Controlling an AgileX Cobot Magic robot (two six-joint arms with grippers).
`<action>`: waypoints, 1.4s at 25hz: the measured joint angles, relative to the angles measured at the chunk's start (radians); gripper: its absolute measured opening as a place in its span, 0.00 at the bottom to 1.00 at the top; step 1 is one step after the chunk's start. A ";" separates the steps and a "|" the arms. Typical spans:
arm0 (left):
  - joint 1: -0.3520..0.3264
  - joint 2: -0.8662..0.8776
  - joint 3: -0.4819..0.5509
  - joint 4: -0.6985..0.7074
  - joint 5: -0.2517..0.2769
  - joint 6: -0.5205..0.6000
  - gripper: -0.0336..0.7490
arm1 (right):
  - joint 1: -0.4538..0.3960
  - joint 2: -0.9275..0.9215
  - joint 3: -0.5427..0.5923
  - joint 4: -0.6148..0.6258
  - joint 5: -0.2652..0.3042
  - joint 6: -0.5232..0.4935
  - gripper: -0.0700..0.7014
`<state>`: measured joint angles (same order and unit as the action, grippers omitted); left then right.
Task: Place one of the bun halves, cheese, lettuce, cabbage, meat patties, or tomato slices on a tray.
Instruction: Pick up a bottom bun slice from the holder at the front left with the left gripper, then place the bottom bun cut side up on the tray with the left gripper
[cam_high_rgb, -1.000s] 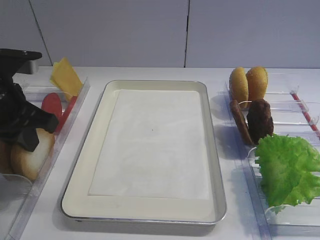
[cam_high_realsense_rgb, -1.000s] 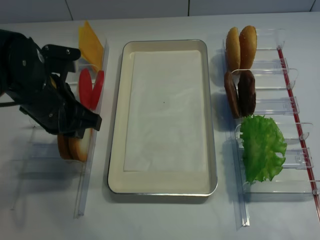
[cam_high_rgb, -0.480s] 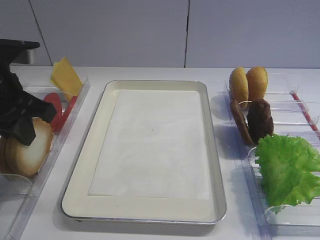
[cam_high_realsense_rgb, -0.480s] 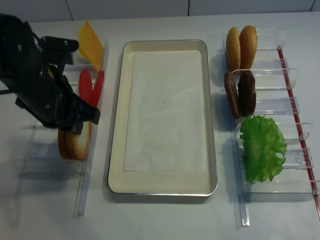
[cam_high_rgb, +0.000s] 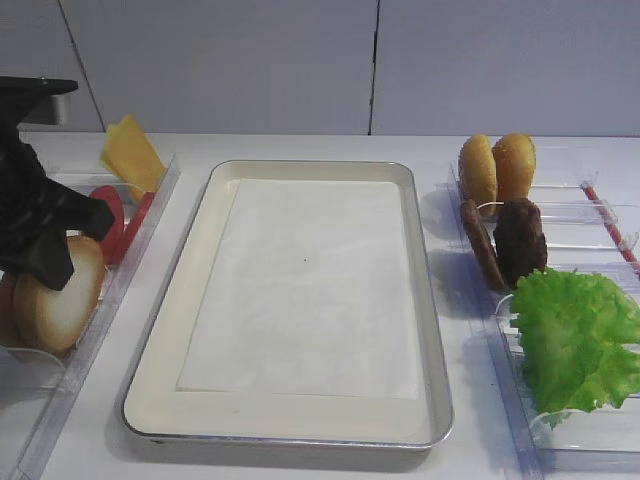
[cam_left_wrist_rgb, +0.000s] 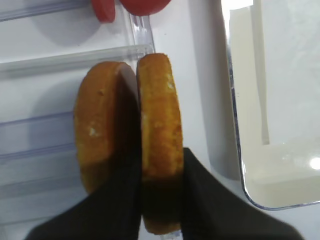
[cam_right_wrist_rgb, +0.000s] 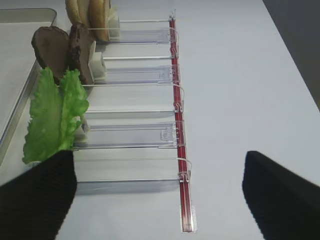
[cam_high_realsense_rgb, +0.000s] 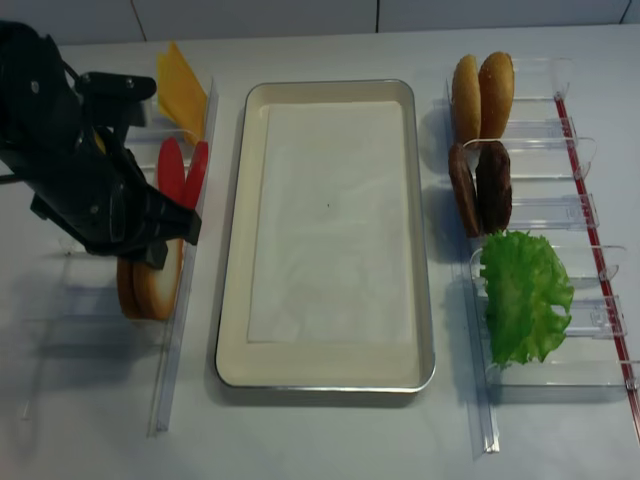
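Note:
My left gripper (cam_left_wrist_rgb: 160, 200) (cam_high_realsense_rgb: 150, 245) is shut on a bun half (cam_left_wrist_rgb: 157, 135) that stands on edge in the left rack, one finger (cam_left_wrist_rgb: 125, 205) wedged between it and a second bun half (cam_left_wrist_rgb: 100, 135). The cream tray (cam_high_rgb: 165, 340) (cam_high_realsense_rgb: 232, 300) lies in the middle, lined with white paper and holding nothing. Tomato slices (cam_high_realsense_rgb: 172, 175) and cheese (cam_high_realsense_rgb: 180, 85) sit further back in the same rack. On the right stand two more bun halves (cam_high_rgb: 497, 168), meat patties (cam_high_rgb: 520, 240) and lettuce (cam_high_rgb: 575, 335). My right gripper (cam_right_wrist_rgb: 160, 200) hangs open over bare table. Cabbage is out of view.
Clear plastic racks (cam_high_realsense_rgb: 190, 300) (cam_right_wrist_rgb: 135, 135) run along both sides of the tray, the right one edged by a red strip (cam_right_wrist_rgb: 179, 130). A grey wall (cam_high_rgb: 380, 60) rises behind the table.
The left arm has risen a little, uncovering more of the buns. Its gripper stays shut on the bun half in the rack.

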<state>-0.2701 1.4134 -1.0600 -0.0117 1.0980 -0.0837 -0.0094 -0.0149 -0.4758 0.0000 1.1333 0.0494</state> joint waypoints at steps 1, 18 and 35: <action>0.000 -0.006 -0.007 -0.001 0.009 0.000 0.23 | 0.000 0.000 0.000 0.000 0.000 0.000 0.99; 0.000 -0.033 -0.050 -0.238 0.014 0.089 0.23 | 0.000 0.000 0.000 0.000 0.000 0.000 0.99; -0.167 0.051 -0.005 -0.738 -0.217 0.382 0.23 | 0.000 0.000 0.000 0.000 0.000 0.000 0.99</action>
<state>-0.4375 1.4647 -1.0653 -0.7501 0.8807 0.2981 -0.0094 -0.0149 -0.4758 0.0000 1.1333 0.0494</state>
